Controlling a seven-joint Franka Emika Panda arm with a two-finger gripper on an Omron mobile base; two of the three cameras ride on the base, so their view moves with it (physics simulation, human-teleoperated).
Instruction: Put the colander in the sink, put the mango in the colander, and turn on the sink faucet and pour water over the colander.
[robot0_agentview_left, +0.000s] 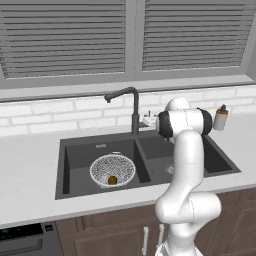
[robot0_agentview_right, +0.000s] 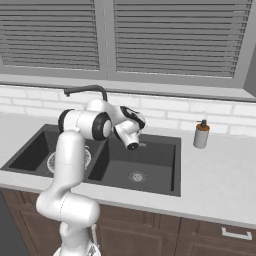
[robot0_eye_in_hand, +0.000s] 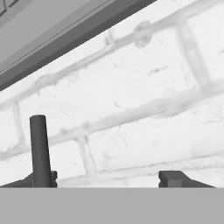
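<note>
Left base view: the round, speckled grey-white mesh colander (robot0_agentview_left: 112, 170) sits in the left basin of the dark grey rectangular double-basin sink (robot0_agentview_left: 75, 150), set into the pale counter (robot0_agentview_left: 30, 170). The small brownish-orange mango (robot0_agentview_left: 112, 180) lies inside the colander, near its front rim. The tall, slim dark metal sink faucet (robot0_agentview_left: 131, 107) rises behind the divider between the basins, its spout angled left.

Right base view: the white arm reaches over the sink toward the white tiled wall, and a beige dispenser bottle with dark pump (robot0_agentview_right: 201, 134) stands on the counter to the right.

Hand view: the end effector (robot0_eye_in_hand: 108, 178) is open, its fingertips (robot0_eye_in_hand: 175, 178) well apart, holding nothing; a dark vertical rod (robot0_eye_in_hand: 40, 151) stands beside the left fingertip against the white brick wall (robot0_eye_in_hand: 144, 100).
</note>
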